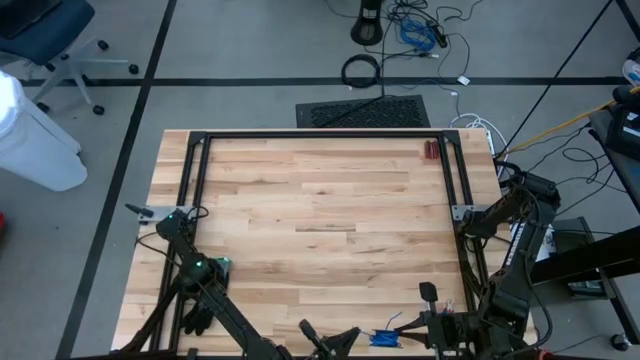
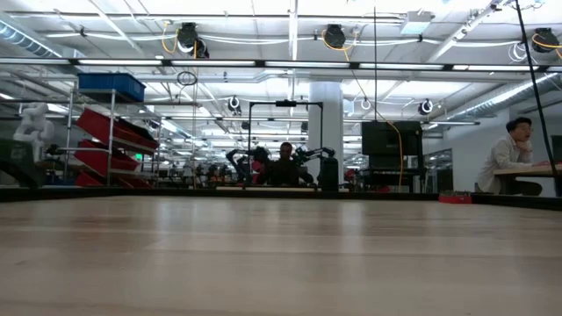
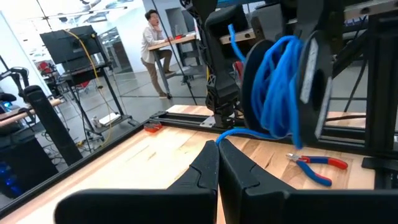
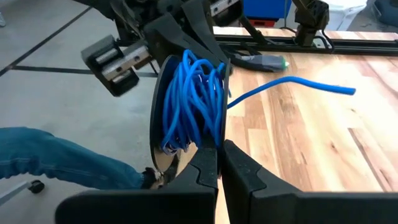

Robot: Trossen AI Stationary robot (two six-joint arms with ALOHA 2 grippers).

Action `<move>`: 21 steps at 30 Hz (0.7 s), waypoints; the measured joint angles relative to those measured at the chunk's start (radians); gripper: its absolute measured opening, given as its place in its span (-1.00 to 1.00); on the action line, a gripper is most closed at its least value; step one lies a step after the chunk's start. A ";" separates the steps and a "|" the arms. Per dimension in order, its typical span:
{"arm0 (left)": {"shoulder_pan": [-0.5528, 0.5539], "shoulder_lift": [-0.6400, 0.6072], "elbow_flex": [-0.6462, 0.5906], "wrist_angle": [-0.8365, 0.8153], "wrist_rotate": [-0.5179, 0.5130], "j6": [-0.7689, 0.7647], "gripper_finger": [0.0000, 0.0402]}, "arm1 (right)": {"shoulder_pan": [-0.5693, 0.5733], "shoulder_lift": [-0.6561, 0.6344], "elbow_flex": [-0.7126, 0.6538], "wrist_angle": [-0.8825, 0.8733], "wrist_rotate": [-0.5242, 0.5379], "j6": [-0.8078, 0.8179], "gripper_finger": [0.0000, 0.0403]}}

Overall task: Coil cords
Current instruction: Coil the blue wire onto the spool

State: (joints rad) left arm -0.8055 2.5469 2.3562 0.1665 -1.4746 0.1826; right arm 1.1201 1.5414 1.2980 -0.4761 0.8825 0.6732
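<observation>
The blue cord (image 4: 189,102) hung coiled at the counter's (image 1: 320,200) near edge, by the right corner. The left claw (image 3: 217,163) and right claw (image 4: 219,163) met there, both closed, the coil between them, its tail (image 4: 298,83) trailing over the counter.

High view: straight down from above, taking in the whole table (image 1: 320,200) and surrounding floor, from far off. Low view: level with the table top, facing across it into the room behind. Left wrist view: close behind the left tool (image 3: 217,174), facing over the table toward the blue cord (image 3: 280,87), pliers (image 3: 317,165) beside it. Right wrist view: close behind the right tool (image 4: 219,171), facing the same cord (image 4: 189,99) from the opposite side. Shared by both wrist views: cord and table.
</observation>
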 joint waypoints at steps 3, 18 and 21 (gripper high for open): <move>-0.002 0.000 0.000 0.002 0.004 0.011 -0.99 | -0.004 0.000 0.000 -0.019 0.000 0.000 -1.00; 0.001 0.000 0.000 -0.008 -0.092 0.264 -0.95 | -0.085 0.000 0.000 -0.124 -0.019 -0.031 -1.00; 0.010 0.000 0.000 -0.058 -0.096 0.279 -0.83 | -0.114 0.000 0.000 -0.142 -0.025 -0.053 -1.00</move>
State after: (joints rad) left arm -0.7955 2.5469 2.3562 0.1083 -1.5711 0.4617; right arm 1.0062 1.5414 1.2984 -0.6181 0.8580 0.6198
